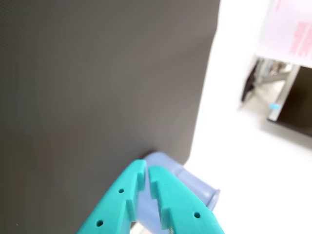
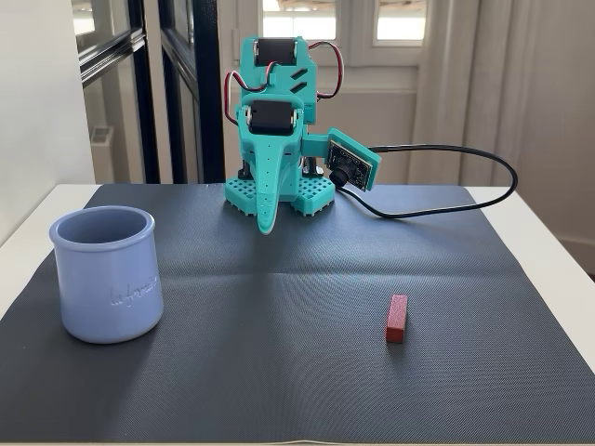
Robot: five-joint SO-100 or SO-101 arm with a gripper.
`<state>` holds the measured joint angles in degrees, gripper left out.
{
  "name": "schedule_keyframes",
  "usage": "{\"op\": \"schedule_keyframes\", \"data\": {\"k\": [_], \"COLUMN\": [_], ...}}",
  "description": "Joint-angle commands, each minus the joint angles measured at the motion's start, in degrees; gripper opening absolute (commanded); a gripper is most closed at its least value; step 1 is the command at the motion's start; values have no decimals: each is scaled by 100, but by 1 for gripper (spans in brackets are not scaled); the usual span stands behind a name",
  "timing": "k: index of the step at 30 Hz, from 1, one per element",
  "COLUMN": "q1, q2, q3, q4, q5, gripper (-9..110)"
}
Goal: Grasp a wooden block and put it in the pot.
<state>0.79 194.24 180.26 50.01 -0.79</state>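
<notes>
In the fixed view the dark-red wooden block (image 2: 397, 319) lies on the dark mat at the front right. The lavender-blue pot (image 2: 105, 273) stands upright at the front left and looks empty. My teal gripper (image 2: 267, 226) hangs point-down at the back centre, just in front of the arm's base, far from both. Its fingers are together and hold nothing. In the wrist view the gripper (image 1: 147, 168) enters from the bottom with its jaws nearly touching, and part of the pot (image 1: 195, 187) shows behind the fingers. The block is out of the wrist view.
The dark woven mat (image 2: 279, 362) covers most of the white table (image 2: 548, 251). A black cable (image 2: 446, 200) loops over the mat's back right from the wrist camera. Windows and a wall stand behind the arm's base (image 2: 279, 190).
</notes>
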Motion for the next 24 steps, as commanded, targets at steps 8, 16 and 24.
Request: {"op": "schedule_keyframes", "data": {"k": [8,16,24], "q1": [18,9,-44], "q2": [18,0,-141], "q3": [-18,-18,-70], "q4": [26,26,-44], "q5": [-9,-9,-9], "gripper": [0,0,0]}}
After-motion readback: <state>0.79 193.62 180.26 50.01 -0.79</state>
